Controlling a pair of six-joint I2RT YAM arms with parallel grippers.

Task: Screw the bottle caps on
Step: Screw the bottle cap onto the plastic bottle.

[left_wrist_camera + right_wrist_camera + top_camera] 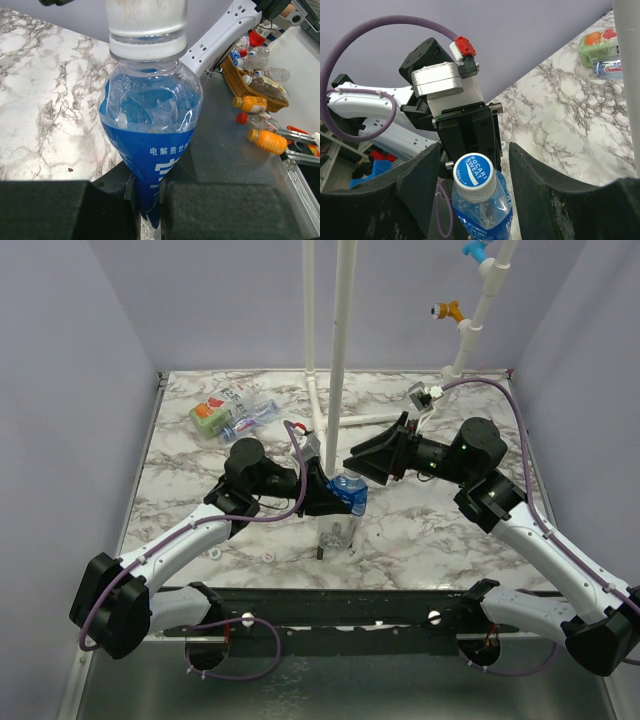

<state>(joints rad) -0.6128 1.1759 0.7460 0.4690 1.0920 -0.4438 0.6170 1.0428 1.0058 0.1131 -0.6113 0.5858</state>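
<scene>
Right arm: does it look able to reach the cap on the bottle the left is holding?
Probably yes: the cap sits between the open jaws of the right arm, nothing in between, and the left arm grips the bottle lower down, clear of it.

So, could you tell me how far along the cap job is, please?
Done: a cap sits on the blue-labelled bottle. In hand: the left gripper clamps that bottle while the right gripper, jaws open, straddles the cap, not yet gripping. Left: twisting it tight, then the bottles lying at the back left; whether those are capped is unclear.
</scene>
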